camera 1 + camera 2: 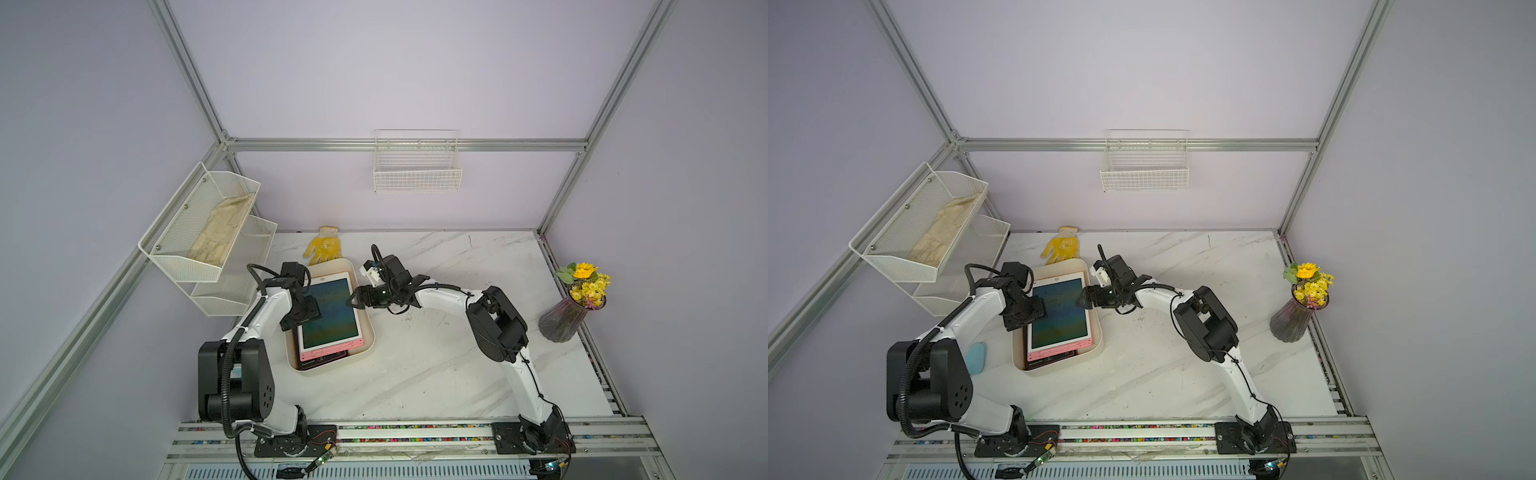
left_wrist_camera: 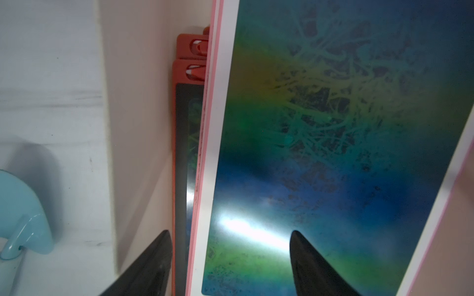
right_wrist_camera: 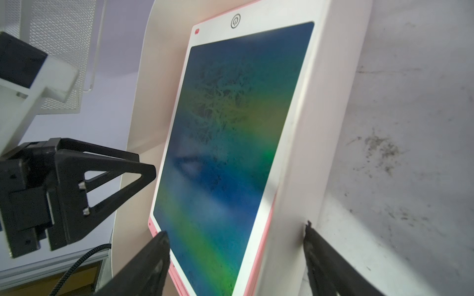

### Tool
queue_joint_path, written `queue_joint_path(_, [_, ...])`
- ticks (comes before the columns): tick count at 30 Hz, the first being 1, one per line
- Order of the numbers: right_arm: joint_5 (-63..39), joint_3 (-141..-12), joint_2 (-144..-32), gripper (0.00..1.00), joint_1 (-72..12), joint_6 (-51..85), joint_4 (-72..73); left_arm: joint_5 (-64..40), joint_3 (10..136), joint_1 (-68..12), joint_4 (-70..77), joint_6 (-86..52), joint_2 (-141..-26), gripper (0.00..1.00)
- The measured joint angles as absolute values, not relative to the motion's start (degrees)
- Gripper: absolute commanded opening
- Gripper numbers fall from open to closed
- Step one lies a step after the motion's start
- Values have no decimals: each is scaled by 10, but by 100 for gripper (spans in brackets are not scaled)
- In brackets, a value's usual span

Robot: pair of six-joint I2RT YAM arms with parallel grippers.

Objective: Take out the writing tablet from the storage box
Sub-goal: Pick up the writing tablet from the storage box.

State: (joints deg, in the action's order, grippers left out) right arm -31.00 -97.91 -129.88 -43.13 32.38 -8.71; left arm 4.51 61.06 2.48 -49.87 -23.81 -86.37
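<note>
Marbled white table inside pale lilac walls is carrying the storage box, and the writing tablet is lying in it on top of a stack of other tablets. Nothing is out yet: no lift is showing, so as I judge it the whole removal is waiting to be done.

I am holding my left tool spread wide over the tablet's side nearest the mesh shelf, and my right tool spread wide at the opposite side. Neither is gripping anything. I am judging this as the approach, with the closing, the lift and the carry out of the box all left to do.

Both top views are giving me the layout: the yellow glove beyond the box, the vase far off to the side, the wire basket on the back wall.

The wrist views are adding what those hide. The left wrist view is showing my left tool straddling the tablet's white border, one finger above the screen and one above the red-framed tablets lying lower beside the box wall. The right wrist view is showing my right tool with one finger over the screen and one outside the box wall. Whether any finger is touching, I cannot tell.
</note>
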Motion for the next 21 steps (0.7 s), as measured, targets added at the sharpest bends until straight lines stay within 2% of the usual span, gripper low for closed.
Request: queue_joint_path(21, [-310, -979, -1299, 83, -431, 323, -86, 34, 601, 25, -465, -240, -870, 70])
